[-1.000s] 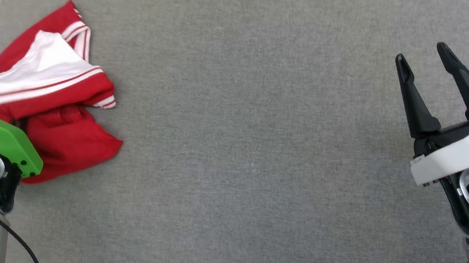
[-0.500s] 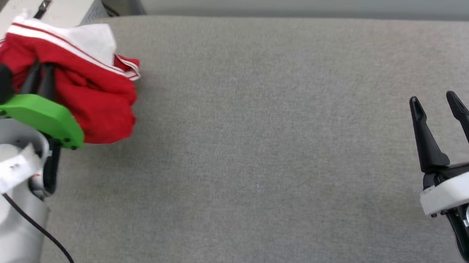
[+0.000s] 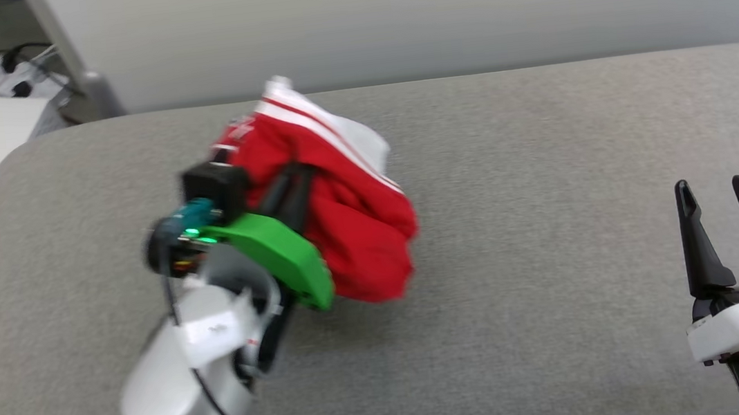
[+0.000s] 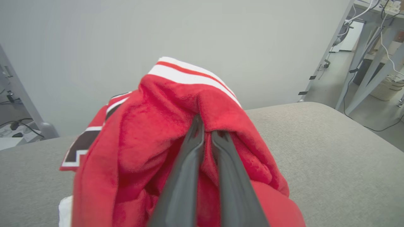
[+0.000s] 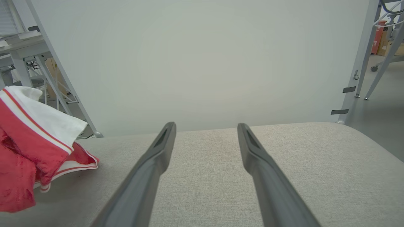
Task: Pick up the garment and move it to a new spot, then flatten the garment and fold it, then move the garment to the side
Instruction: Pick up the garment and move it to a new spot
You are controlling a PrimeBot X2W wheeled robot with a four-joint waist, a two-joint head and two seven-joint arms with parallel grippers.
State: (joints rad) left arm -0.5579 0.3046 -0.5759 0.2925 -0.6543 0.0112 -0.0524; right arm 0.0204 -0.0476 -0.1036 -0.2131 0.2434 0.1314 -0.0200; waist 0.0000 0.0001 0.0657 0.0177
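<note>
We see the garment (image 3: 366,236), lying crumpled a second ago, now lifted and bunched; left gripper (image 4: 206,127) clamped on it, right gripper (image 3: 712,189) fingers apart; black numerals (image 4: 82,145) unreadable.

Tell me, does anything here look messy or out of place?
Only the red shirt: it is a crumpled wad, pinched between the left arm's jaws over the grey padded surface, with one white sleeve sticking up. Nothing looks torn or spilled.
</note>
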